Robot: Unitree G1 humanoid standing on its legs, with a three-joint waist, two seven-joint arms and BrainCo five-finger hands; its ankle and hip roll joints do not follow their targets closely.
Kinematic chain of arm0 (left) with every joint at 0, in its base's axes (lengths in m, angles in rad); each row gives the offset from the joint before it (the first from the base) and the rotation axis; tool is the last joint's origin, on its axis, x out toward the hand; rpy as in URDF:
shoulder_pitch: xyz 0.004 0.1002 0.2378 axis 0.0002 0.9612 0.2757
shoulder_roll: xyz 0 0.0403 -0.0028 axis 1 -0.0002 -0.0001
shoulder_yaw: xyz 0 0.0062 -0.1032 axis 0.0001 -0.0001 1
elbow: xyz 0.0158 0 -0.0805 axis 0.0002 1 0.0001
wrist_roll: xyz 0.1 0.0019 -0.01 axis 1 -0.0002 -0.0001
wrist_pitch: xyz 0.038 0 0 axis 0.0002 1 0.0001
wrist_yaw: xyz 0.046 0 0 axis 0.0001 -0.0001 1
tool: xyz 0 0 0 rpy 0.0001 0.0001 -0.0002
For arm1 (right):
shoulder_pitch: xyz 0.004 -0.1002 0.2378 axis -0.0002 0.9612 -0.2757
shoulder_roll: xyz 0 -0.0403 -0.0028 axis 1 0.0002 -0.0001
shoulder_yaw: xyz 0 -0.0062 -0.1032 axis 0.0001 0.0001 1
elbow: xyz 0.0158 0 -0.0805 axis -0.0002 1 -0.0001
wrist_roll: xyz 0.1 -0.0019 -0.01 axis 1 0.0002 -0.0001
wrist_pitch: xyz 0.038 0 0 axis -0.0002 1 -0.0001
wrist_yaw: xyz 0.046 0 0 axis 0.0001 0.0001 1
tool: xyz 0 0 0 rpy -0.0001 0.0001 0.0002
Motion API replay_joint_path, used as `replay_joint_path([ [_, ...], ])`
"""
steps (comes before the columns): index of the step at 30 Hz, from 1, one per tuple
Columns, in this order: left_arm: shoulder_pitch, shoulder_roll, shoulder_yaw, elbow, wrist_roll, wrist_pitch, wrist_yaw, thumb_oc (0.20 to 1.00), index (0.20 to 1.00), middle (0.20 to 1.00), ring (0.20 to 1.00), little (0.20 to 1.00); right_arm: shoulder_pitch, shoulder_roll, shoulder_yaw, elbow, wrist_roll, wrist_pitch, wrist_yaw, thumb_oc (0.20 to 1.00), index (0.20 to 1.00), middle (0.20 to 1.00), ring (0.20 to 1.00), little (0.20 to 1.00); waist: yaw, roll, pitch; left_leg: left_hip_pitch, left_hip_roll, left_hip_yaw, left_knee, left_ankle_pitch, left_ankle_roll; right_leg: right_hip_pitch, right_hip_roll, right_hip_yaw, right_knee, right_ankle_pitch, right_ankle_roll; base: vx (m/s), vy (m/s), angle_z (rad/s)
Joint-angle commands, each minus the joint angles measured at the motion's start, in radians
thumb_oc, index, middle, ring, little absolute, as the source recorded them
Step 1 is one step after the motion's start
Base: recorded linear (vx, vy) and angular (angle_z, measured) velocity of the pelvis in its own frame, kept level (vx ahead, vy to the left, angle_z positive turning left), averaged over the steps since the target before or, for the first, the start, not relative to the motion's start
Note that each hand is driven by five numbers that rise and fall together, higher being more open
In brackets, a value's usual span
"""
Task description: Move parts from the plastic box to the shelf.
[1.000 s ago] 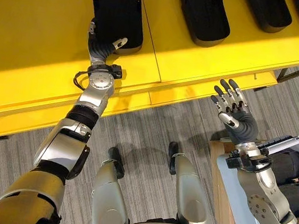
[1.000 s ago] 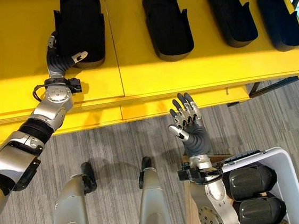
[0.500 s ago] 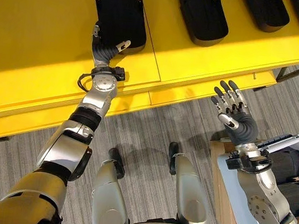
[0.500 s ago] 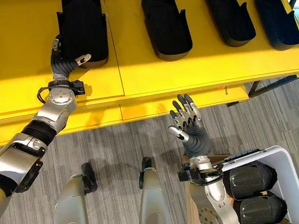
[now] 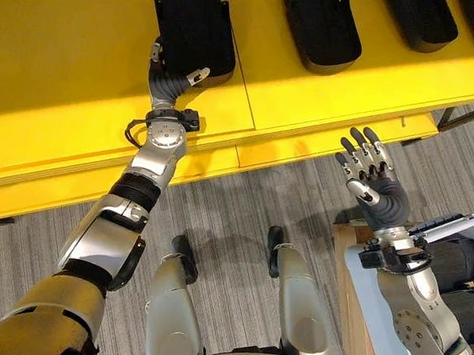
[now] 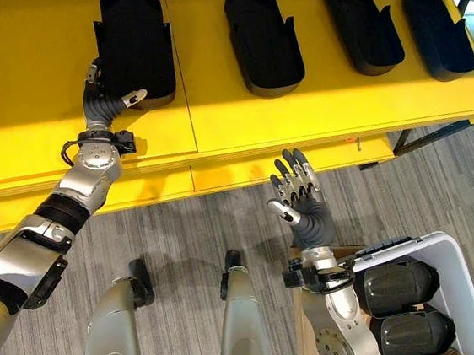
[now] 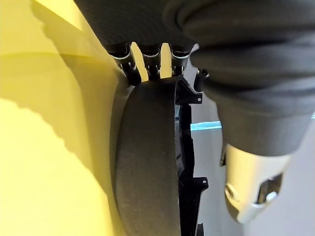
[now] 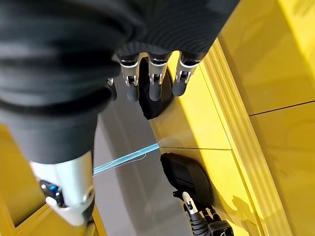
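A: Left hand?
B: On the yellow shelf, fingers against the near end of the leftmost black moulded plastic part. The wrist view shows fingertips on its shell; whether they're curled round it, can't tell.
A: Right hand?
B: In front of the shelf, fingers spread wide, holding nothing. More parts sit in the white plastic box.

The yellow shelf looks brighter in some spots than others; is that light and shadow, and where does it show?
In the left eye view a bright band of light crosses the shelf beside the left hand, with duller yellow above it. In the left wrist view the black part casts a soft dark shadow onto the yellow beside it. In the right wrist view the shelf looks unevenly lit past the right hand.
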Motion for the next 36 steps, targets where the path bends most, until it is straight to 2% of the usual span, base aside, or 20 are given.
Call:
replay_joint_path([
  [1, 0.04, -0.012, -0.02, -0.023, -0.001, -0.03, -0.022, 1.0, 1.0, 1.0, 1.0, 1.0, 0.013, -0.025, -0.06, -0.076, -0.011, -0.064, 0.014, 1.0, 1.0, 1.0, 1.0, 1.0, 0.006, 0.005, -0.028, -0.019, 0.06, -0.102, 0.015, 0.004, -0.079, 0.059, -0.101, 0.019, -0.045, 0.068, 0.072, 0.0, 0.0, 0.0],
  [6, 0.064, -0.009, -0.005, -0.038, -0.009, -0.036, -0.022, 1.0, 1.0, 1.0, 1.0, 1.0, 0.013, -0.021, -0.06, -0.073, -0.007, -0.062, 0.014, 1.0, 1.0, 1.0, 1.0, 1.0, 0.011, 0.007, -0.03, -0.021, 0.059, -0.104, 0.018, 0.004, -0.078, 0.061, -0.103, 0.018, -0.045, 0.067, 0.071, -0.01, 0.001, 0.0],
  [7, 0.082, -0.003, 0.008, -0.056, -0.008, -0.037, -0.022, 1.0, 1.0, 1.0, 1.0, 1.0, 0.012, -0.02, -0.06, -0.075, -0.01, -0.06, 0.015, 1.0, 1.0, 1.0, 1.0, 1.0, 0.014, 0.008, -0.031, -0.031, 0.053, -0.101, 0.004, 0.032, -0.068, 0.051, -0.105, 0.019, -0.052, 0.092, 0.067, 0.0, 0.0, 0.0],
  [8, 0.084, -0.003, 0.008, -0.056, -0.008, -0.036, -0.022, 1.0, 1.0, 1.0, 1.0, 1.0, 0.013, -0.02, -0.059, -0.074, -0.01, -0.06, 0.015, 1.0, 1.0, 1.0, 1.0, 1.0, 0.014, 0.009, -0.031, -0.02, 0.056, -0.104, 0.015, 0.004, -0.077, 0.061, -0.105, 0.018, -0.041, 0.067, 0.071, -0.06, 0.004, 0.0],
  [9, 0.109, 0.001, 0.025, -0.074, -0.012, -0.04, -0.022, 1.0, 1.0, 1.0, 1.0, 1.0, 0.015, -0.016, -0.061, -0.075, -0.009, -0.061, 0.016, 1.0, 1.0, 1.0, 1.0, 1.0, 0.018, 0.01, -0.032, -0.031, 0.051, -0.102, 0.002, 0.033, -0.068, 0.053, -0.106, 0.018, -0.054, 0.093, 0.067, 0.0, 0.0, 0.0],
  [11, 0.149, 0.011, 0.048, -0.107, -0.007, -0.045, -0.018, 1.0, 1.0, 1.0, 1.0, 1.0, 0.019, -0.011, -0.064, -0.077, -0.011, -0.061, 0.017, 1.0, 1.0, 1.0, 1.0, 1.0, 0.025, 0.012, -0.032, -0.03, 0.05, -0.103, 0.004, 0.031, -0.067, 0.055, -0.108, 0.017, -0.053, 0.092, 0.067, -0.03, -0.002, 0.0],
  [12, 0.229, 0.024, 0.092, -0.169, 0.0, -0.05, -0.017, 1.0, 1.0, 1.0, 1.0, 1.0, 0.023, -0.002, -0.071, -0.077, -0.014, -0.059, 0.019, 1.0, 1.0, 1.0, 1.0, 1.0, 0.036, 0.017, -0.031, -0.028, 0.047, -0.104, 0.003, 0.03, -0.065, 0.06, -0.11, 0.014, -0.054, 0.091, 0.066, 0.0, 0.0, 0.0],
  [16, 0.329, 0.042, 0.15, -0.236, 0.017, -0.053, -0.02, 1.0, 1.0, 1.0, 1.0, 1.0, 0.03, 0.001, -0.083, -0.079, -0.015, -0.057, 0.02, 1.0, 1.0, 1.0, 1.0, 1.0, 0.048, 0.021, -0.032, -0.025, 0.044, -0.106, 0.002, 0.029, -0.063, 0.068, -0.112, 0.011, -0.056, 0.089, 0.066, 0.01, 0.003, 0.01],
  [17, 0.425, 0.055, 0.216, -0.299, 0.012, -0.061, -0.025, 1.0, 1.0, 1.0, 1.0, 1.0, 0.034, 0.008, -0.1, -0.076, -0.018, -0.052, 0.021, 1.0, 1.0, 1.0, 1.0, 1.0, 0.062, 0.025, -0.035, -0.027, 0.04, -0.111, 0.005, 0.028, -0.061, 0.076, -0.116, 0.004, -0.059, 0.087, 0.065, 0.03, 0.008, 0.02],
  [24, 0.607, 0.076, 0.346, -0.414, 0.01, -0.085, -0.048, 1.0, 1.0, 1.0, 1.0, 1.0, 0.036, 0.015, -0.131, -0.07, -0.015, -0.033, 0.04, 1.0, 1.0, 1.0, 1.0, 1.0, 0.093, 0.029, -0.048, -0.012, 0.03, -0.117, -0.006, 0.027, -0.057, 0.116, -0.124, -0.011, -0.079, 0.086, 0.068, 0.03, 0.007, 0.08],
  [26, 0.702, 0.079, 0.376, -0.49, 0.014, -0.091, -0.088, 1.0, 1.0, 1.0, 1.0, 1.0, 0.03, 0.019, -0.147, -0.066, -0.024, -0.026, 0.048, 1.0, 1.0, 1.0, 1.0, 1.0, 0.108, 0.034, -0.057, 0.009, 0.024, -0.122, -0.024, 0.03, -0.054, 0.145, -0.128, -0.022, -0.101, 0.09, 0.07, 0.06, 0.015, 0.11],
  [31, 0.796, 0.085, 0.377, -0.588, 0.004, -0.095, -0.162, 1.0, 1.0, 1.0, 1.0, 1.0, 0.03, 0.027, -0.167, -0.045, -0.04, -0.011, 0.054, 1.0, 1.0, 1.0, 1.0, 1.0, 0.125, 0.041, -0.076, 0.054, 0.007, -0.125, -0.076, 0.046, -0.048, 0.208, -0.136, -0.044, -0.164, 0.112, 0.08, 0.07, 0.015, 0.12],
  [33, 0.856, 0.092, 0.373, -0.659, -0.016, -0.097, -0.221, 1.0, 1.0, 1.0, 1.0, 1.0, 0.045, 0.028, -0.191, -0.032, -0.069, 0.005, 0.064, 1.0, 1.0, 1.0, 1.0, 1.0, 0.132, 0.044, -0.1, 0.093, -0.011, -0.128, -0.133, 0.064, -0.041, 0.261, -0.149, -0.069, -0.237, 0.138, 0.091, 0.12, 0.036, 0.19],
  [35, 0.907, 0.105, 0.347, -0.755, -0.07, -0.098, -0.309, 1.0, 1.0, 1.0, 1.0, 1.0, 0.086, 0.029, -0.225, 0.01, -0.109, 0.032, 0.08, 1.0, 1.0, 1.0, 1.0, 1.0, 0.136, 0.045, -0.144, 0.157, -0.05, -0.13, -0.232, 0.098, -0.034, 0.347, -0.169, -0.115, -0.356, 0.191, 0.103, 0.14, 0.061, 0.38],
  [36, 0.908, 0.105, 0.348, -0.756, -0.07, -0.098, -0.309, 1.0, 1.0, 1.0, 1.0, 1.0, 0.086, 0.029, -0.225, 0.01, -0.109, 0.032, 0.08, 1.0, 1.0, 1.0, 1.0, 1.0, 0.135, 0.044, -0.146, 0.157, -0.052, -0.13, -0.238, 0.104, -0.033, 0.346, -0.17, -0.116, -0.361, 0.196, 0.103, 0.08, 0.057, 0.32],
])
